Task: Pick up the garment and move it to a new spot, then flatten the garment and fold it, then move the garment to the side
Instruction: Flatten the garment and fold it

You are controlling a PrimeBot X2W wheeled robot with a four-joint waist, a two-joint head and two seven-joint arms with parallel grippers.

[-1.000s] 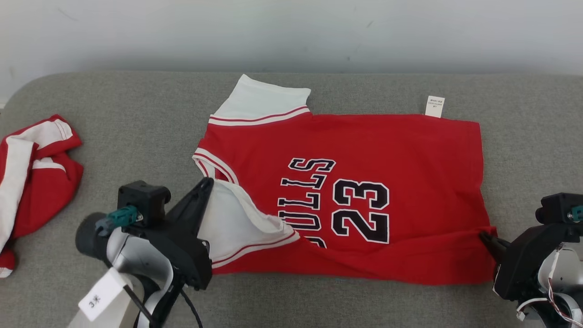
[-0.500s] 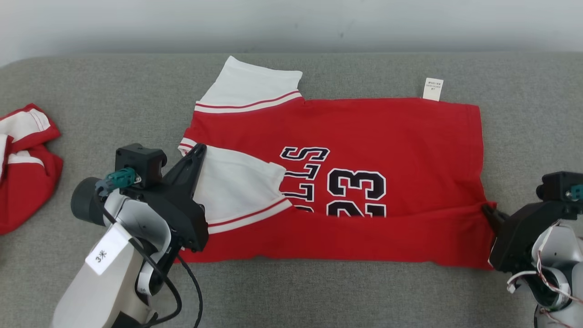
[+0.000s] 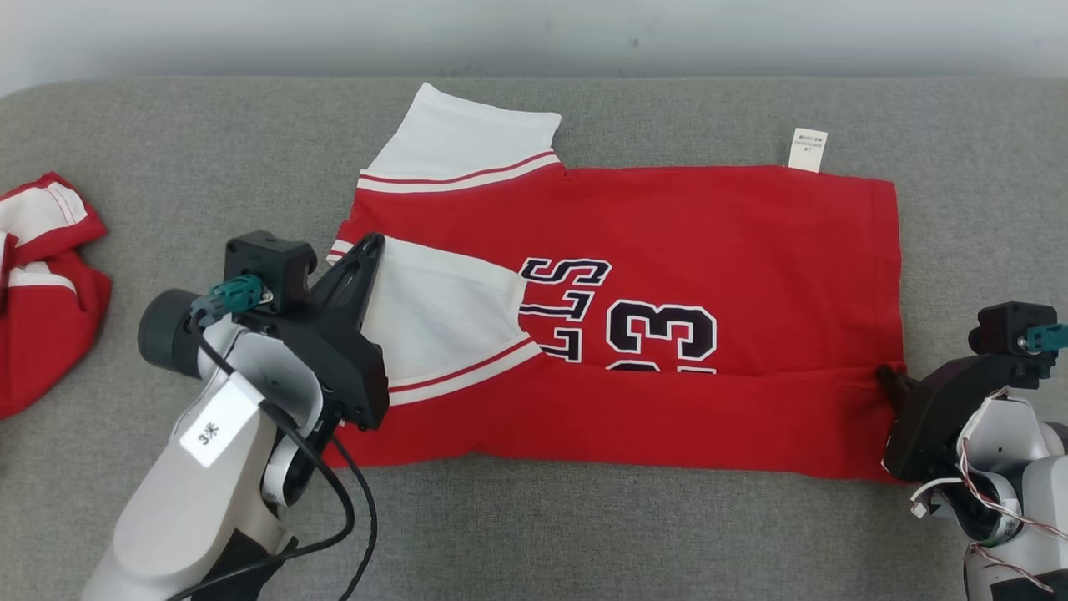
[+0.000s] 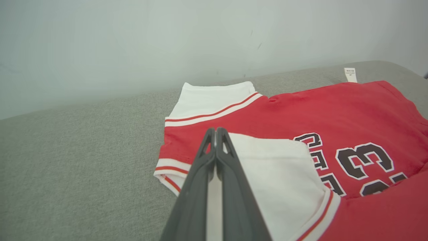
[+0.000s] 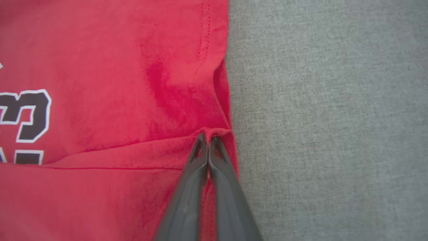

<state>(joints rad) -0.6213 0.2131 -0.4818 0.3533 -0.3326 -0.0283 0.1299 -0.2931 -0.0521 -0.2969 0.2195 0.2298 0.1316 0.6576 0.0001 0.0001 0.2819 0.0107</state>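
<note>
Nearest the robot, the left arm's pale forearm carries a small white sticker (image 3: pixel 219 421) and a looping black cable (image 3: pixel 355 509). Ahead of it, the left tool (image 3: pixel 377 242) reaches over the grey fabric-covered desk (image 3: pixel 584 534) with its 2 dark fingers pressed together on the edge of a white sleeve. The left wrist view shows the left tool (image 4: pixel 215 131) with white cloth caught between its fingers. At the lower right, the right tool (image 3: pixel 884 376) is also clamped, and in the right wrist view the right tool (image 5: pixel 208 135) pinches a small pucker of red cloth at the hem's corner. Both hold the red cloth jersey (image 3: pixel 709 225), which lies spread across the middle of the desk, neck end toward the robot's left and hem toward its right. Its near long edge is turned over the body as a flat red band between the 2 tools. This band covers the lower part of the black, white-outlined number 23 (image 3: pixel 663 334). The gripped sleeve lies folded inward on the chest. Well apart at the left edge sits a crumpled red-and-white garment (image 3: pixel 42 284). Farther back, the other white sleeve (image 3: pixel 467 138) juts toward the far edge, and a white care label (image 3: pixel 807 149) pokes out near the hem. Behind the desk stands a pale wall (image 3: pixel 534 33).
</note>
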